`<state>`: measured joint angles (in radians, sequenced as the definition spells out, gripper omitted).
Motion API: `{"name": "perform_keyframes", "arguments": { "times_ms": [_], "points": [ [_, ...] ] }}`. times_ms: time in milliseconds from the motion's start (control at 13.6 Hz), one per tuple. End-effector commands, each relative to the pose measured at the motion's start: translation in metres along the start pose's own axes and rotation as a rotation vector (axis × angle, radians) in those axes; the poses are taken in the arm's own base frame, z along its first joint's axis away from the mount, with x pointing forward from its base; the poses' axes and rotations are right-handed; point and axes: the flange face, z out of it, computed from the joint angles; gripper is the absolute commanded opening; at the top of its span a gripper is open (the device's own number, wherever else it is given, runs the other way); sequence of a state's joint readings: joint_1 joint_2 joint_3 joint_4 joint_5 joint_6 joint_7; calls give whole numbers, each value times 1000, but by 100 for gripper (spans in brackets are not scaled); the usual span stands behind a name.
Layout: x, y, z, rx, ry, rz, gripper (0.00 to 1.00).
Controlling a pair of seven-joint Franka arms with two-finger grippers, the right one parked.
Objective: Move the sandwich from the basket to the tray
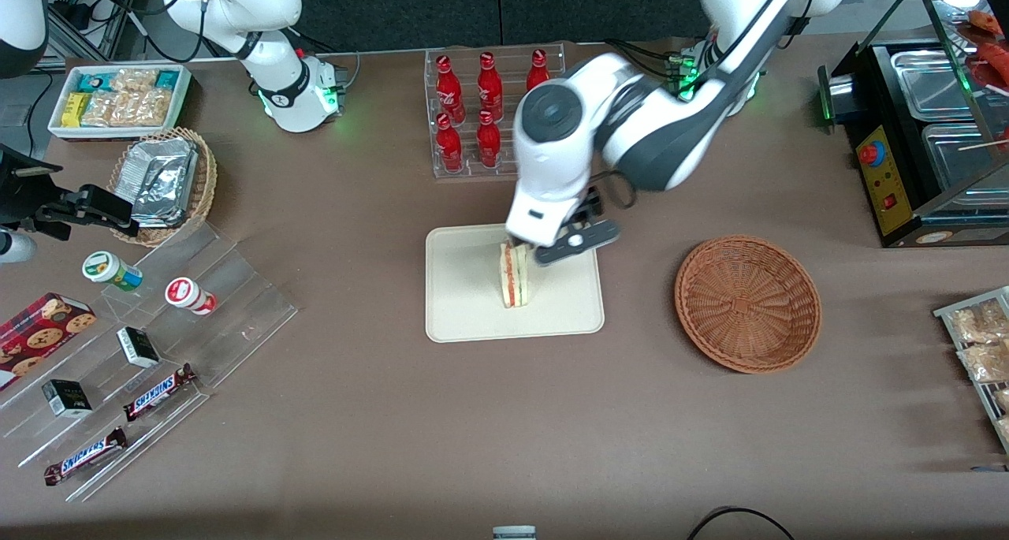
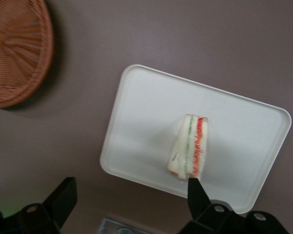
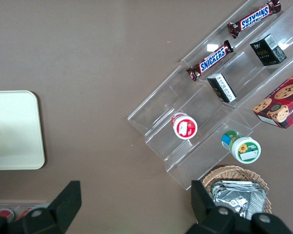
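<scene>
My gripper (image 2: 129, 197) hangs above the tray (image 1: 457, 319), fingers (image 2: 197, 194) spread wide apart and holding nothing. The sandwich (image 1: 515, 275) stands on the tray on its edge, free of my fingers, its red-orange and green filling stripe facing up toward my wrist camera. One fingertip sits just above the sandwich's end in that view, but I cannot say for sure whether it touches; it looks clear of it. The basket (image 1: 747, 302) lies on the table beside the tray, toward my end of the table, with nothing in it.

Farther from the front camera than the tray, a clear rack holds at least five red bottles (image 1: 489, 98) with white script on them; the lettering is too small for me to read. Toward the parked arm's end of the table, a clear stepped display carries two bars that read "SNICKERS" (image 1: 160, 392), two small dark boxes (image 3: 267, 50) with pale lettering I cannot make out, a red-lidded cup (image 3: 184, 126) and a green-lidded cup (image 3: 242, 146) with a sunflower picture. A red box of cookies (image 1: 39, 331) lies beside them. Near these sits a tan wicker basket of foil packets (image 1: 164, 181), and next to it a white bin of snack packets (image 1: 118, 98).
</scene>
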<state>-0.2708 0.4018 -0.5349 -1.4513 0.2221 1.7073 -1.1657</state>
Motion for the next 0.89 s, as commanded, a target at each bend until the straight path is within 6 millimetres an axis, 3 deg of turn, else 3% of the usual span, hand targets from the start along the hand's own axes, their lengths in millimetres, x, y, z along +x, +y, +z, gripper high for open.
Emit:
{"name": "perform_keyframes", "arguments": {
  "times_ms": [0,295,590,664,811],
  "points": [
    [8,-46,-33,47,-14,25,100],
    [26,-90,-61,81,-26,66,100],
    [52,-150,-88,92,-80,161,100],
    [52,-156,-92,95,-80,179,100],
    [76,-194,-103,84,-96,194,100]
  ]
}}
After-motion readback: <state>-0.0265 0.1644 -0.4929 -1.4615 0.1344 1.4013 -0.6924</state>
